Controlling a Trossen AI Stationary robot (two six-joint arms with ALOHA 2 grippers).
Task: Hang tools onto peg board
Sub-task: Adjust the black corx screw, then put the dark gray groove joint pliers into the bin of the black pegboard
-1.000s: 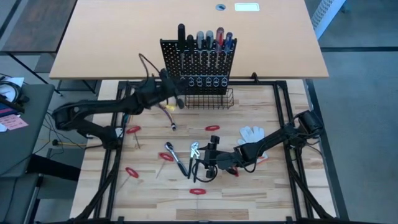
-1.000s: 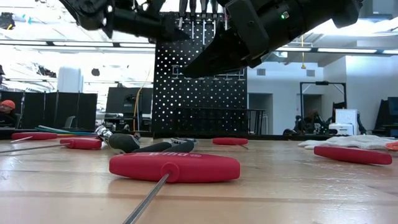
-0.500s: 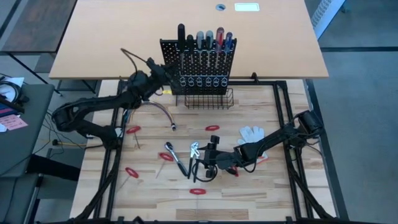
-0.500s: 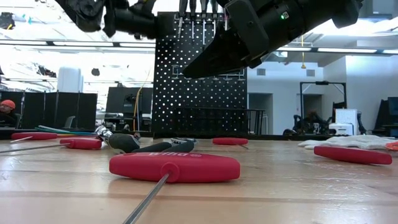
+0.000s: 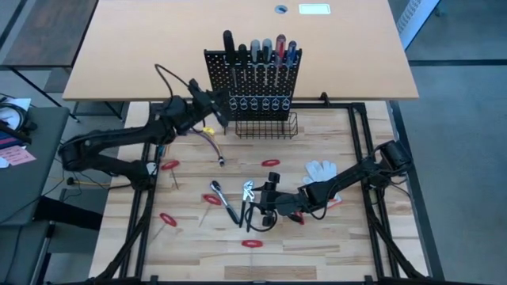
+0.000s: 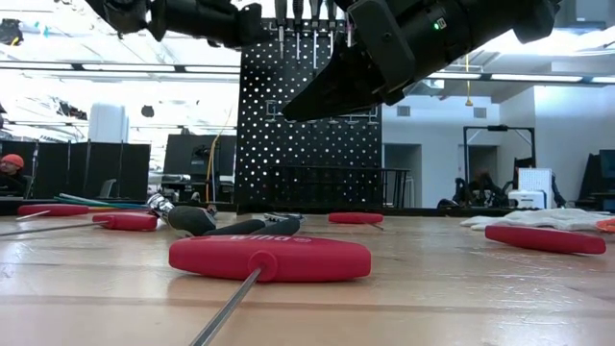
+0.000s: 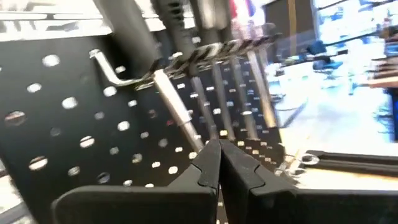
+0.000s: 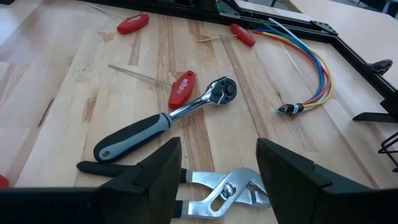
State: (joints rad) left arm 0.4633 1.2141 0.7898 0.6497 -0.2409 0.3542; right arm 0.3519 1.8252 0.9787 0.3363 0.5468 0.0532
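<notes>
Black peg board [image 5: 254, 85] stands behind the tools. Right gripper [image 8: 217, 171], fingers spread and empty, hovers over the pliers [image 8: 205, 190]: lower squarely, straddling both handles. Left gripper [image 7: 219, 163], pinched closed, moves beside the board.

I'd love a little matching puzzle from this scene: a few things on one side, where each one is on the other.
Things:
1. left gripper
2. right gripper
3. white glove
4. screwdrivers

Places:
A. standing in the peg board ring holders
B. open above the pliers
C. shut, at the peg board's left edge
D. lying on the table right of the tools

Pairs: 1-C, 2-B, 3-D, 4-A
</notes>
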